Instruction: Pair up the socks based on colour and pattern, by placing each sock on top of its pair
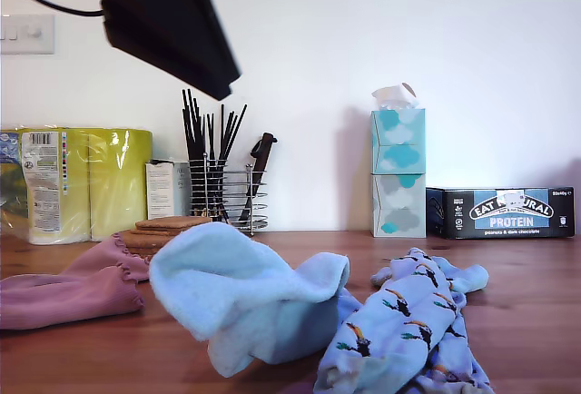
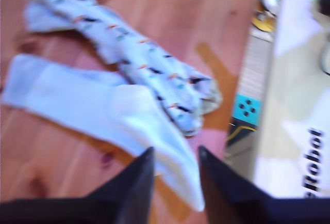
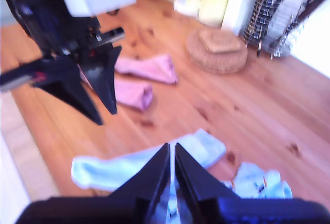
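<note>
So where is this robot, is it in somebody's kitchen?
Probably a home kitchen or dining table: a wooden tabletop holds a wire utensil rack, kitchen roll, tissue boxes and a protein bar box.

Yellow paper rolls, a wire utensil rack, stacked tissue boxes and a protein-bar box are seen by the wall

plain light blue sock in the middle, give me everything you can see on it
The plain light blue sock is soft, fluffy knit with no print, lying crumpled and partly folded on the wooden table near the exterior view's centre. Its edge touches the toucan-print socks beside it. In the first wrist view it stretches out flat, one end running between the open jaws of my first gripper, which is not closed on it. The pink socks lie apart.
</note>
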You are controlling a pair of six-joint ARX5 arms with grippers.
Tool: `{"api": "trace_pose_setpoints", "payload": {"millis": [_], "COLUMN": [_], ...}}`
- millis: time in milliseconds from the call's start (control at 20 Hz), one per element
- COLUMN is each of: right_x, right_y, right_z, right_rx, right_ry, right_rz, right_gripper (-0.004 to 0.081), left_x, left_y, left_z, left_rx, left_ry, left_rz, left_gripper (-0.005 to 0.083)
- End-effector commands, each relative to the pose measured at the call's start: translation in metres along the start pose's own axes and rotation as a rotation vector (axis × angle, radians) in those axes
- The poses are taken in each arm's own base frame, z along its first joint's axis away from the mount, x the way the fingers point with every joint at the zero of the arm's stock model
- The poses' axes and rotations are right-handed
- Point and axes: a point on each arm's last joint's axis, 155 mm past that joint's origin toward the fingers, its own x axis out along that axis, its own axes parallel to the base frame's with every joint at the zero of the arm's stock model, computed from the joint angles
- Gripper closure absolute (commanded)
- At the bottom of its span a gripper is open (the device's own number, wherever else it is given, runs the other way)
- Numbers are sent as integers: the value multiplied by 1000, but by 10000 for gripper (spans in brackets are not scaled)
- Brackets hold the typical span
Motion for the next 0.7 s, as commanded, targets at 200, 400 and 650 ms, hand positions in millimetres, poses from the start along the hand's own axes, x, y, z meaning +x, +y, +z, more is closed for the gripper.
{"api": "trace_pose_setpoints", "payload": {"millis": [200, 400, 650], "right_x": [29, 18, -3], "right_y": [6, 3, 19], "right_z": [-28, -48, -79], "right_rx": [24, 54, 120], "right_ry": [-48, -59, 28], "right_rz": [15, 34, 143], "right_gripper": [783, 783, 783], "left_x": [-41, -56, -76], "left_y": [43, 68, 98], "left_z": [-7, -50, -94], "left_rx": [-62, -133, -225], "left_ry": [-127, -184, -167], "left_rz": [184, 314, 455], "left_gripper": [797, 797, 797]}}
